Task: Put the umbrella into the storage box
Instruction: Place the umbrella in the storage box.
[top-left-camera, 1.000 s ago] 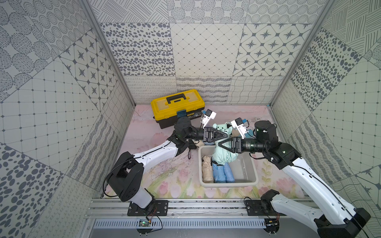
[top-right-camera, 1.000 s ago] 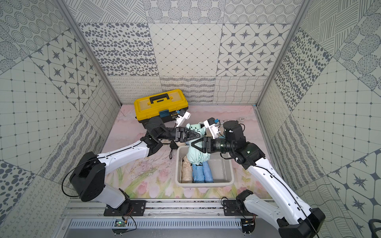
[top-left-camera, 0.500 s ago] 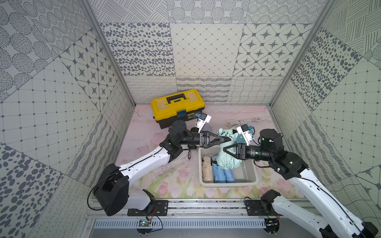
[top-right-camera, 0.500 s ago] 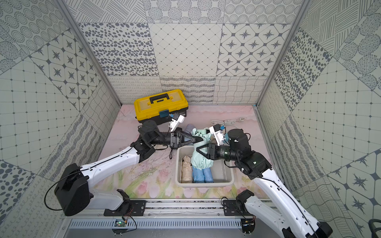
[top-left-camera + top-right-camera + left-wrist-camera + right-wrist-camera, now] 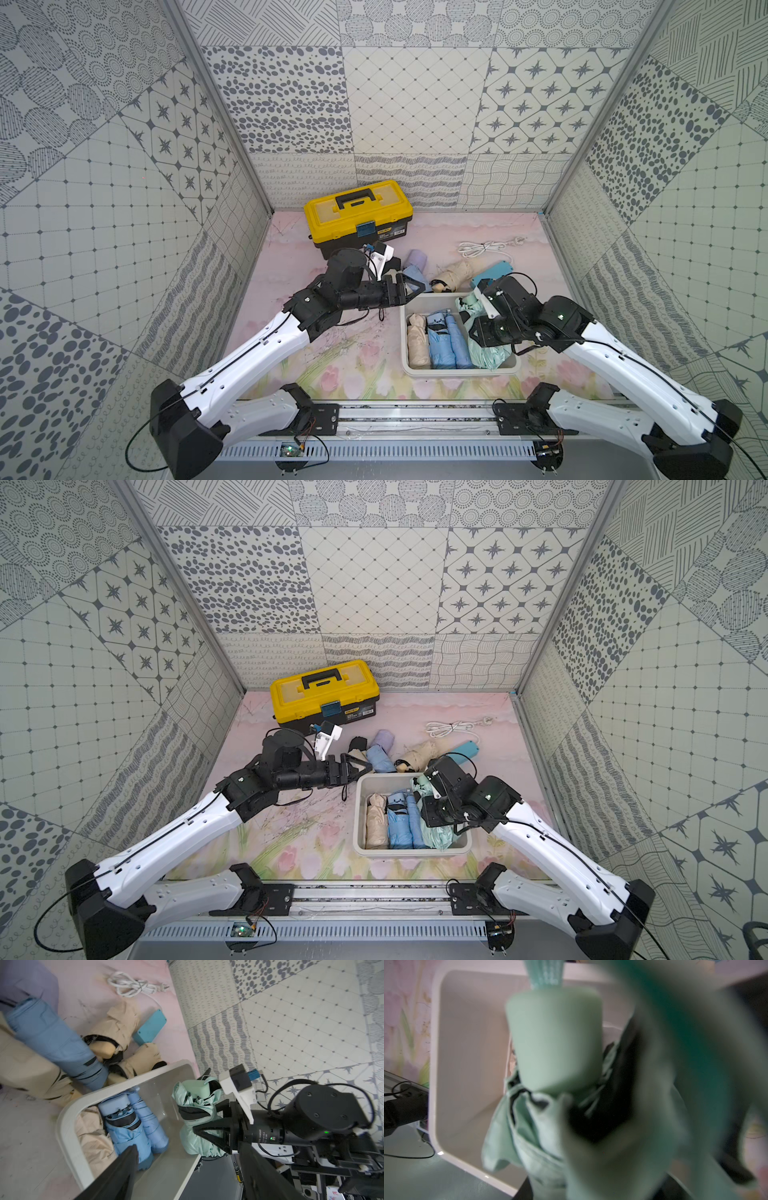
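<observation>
Over the white storage box [image 5: 404, 332], right jaws clamp the crumpled mint-green umbrella [image 5: 488, 355]; left jaws gape.

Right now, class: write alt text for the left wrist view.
The right arm's fingers grip a mint-green umbrella over the white storage box, which holds blue umbrellas and a beige one. More umbrellas and a white cable lie on the pink table beyond.

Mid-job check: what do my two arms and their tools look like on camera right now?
The left arm and right arm share white shells, black joints and thin black cables. The left tool and right tool are black with triangular fingers. A white camera bracket with a blue plug sits at each wrist; a green light glows on the right arm.
</observation>
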Controlling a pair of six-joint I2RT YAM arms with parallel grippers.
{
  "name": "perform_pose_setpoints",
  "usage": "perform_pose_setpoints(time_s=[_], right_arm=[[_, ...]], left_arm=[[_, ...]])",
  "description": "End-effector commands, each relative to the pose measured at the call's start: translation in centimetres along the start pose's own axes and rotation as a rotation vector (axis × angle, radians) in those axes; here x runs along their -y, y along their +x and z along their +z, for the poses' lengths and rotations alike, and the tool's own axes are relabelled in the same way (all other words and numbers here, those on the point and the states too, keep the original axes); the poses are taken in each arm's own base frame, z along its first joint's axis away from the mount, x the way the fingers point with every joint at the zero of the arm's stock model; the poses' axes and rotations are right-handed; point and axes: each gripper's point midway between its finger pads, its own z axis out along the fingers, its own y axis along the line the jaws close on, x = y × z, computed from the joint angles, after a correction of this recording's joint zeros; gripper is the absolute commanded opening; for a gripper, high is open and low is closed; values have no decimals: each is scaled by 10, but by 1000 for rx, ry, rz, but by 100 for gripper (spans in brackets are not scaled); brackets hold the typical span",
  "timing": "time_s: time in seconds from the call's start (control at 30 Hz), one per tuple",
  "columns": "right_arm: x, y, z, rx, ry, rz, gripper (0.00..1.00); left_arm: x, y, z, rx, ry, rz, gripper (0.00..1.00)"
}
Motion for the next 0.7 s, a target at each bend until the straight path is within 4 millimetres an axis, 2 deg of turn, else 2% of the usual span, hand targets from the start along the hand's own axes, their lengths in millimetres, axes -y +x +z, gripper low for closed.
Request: perform_pose_setpoints(time_s=[0.0, 0.2, 0.4, 0.67], right_arm=[[8, -16, 1, 74, 105, -19, 32], [14, -14, 25, 74, 182, -4, 33], [18, -11, 50, 69, 207, 23, 33], [23, 1, 80, 60, 211, 62, 38]], left_arm=[[-63, 42, -3, -133, -298, -125, 82], [-80, 59, 6, -190, -381, -155, 80], [-87, 76, 19, -234, -398, -154, 78], [-93, 84, 31, -265, -420, -146, 64]])
